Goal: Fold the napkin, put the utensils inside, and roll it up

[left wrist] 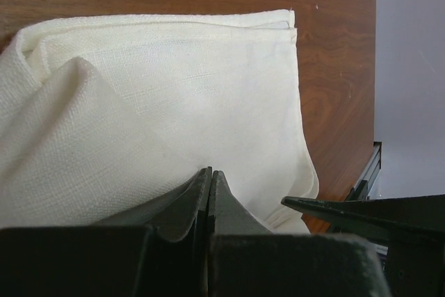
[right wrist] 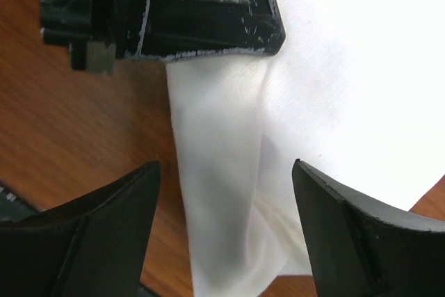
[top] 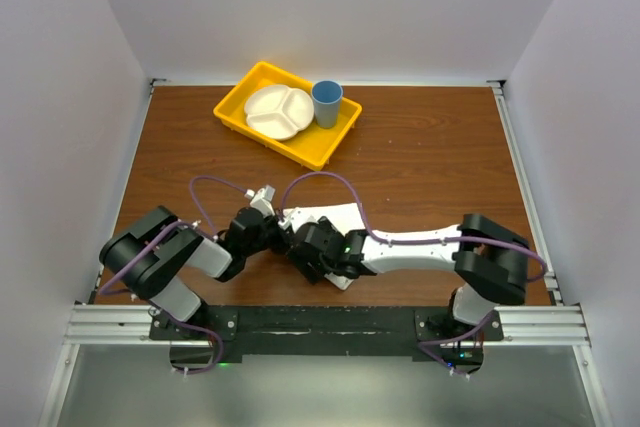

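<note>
— On the wooden table (top: 430,167), pinpoint the napkin (top: 322,215).
— Lies folded at six o'clock, well apart from the yellow tray (top: 232,109) at twelve.
— Left gripper (left wrist: 210,172)?
— Pinches tight a raised fold at the napkin's nine o'clock edge.
— Right gripper (right wrist: 226,165)?
— Gapes wide, in from three o'clock, fingers either side of that fold.

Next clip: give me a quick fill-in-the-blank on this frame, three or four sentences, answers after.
The tray holding the divided plate and the cup is coloured ___. The right gripper hangs over the napkin with its jaws ___. The left gripper is ___ on a fold of the napkin. The cup is coloured ___.
Missing words: yellow; open; shut; blue.
</note>
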